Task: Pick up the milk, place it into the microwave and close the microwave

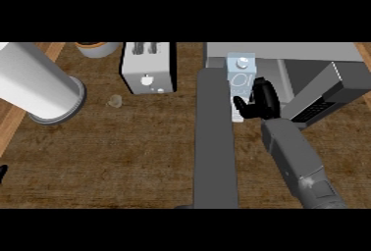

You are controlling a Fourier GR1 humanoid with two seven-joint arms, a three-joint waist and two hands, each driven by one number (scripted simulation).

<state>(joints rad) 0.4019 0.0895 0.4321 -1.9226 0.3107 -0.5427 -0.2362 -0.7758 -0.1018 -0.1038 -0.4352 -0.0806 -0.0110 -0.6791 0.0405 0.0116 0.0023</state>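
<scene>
The right hand's [262, 100] fingers grip the milk [240, 73] at the open microwave [290, 51]; releasing it inside and shutting the door [216, 147] seem left.

I'm watching my right forearm [293, 159] coming through now. It's showing as a plain grey casing with flat, boxy sides, and a paler patch is glinting low down near the elbow end. It's ending in the right hand [262, 100], which is reading glossy black, with thick, rounded fingers and thumb. The left hand [2, 174] is only giving me a black sliver at the edge.
</scene>
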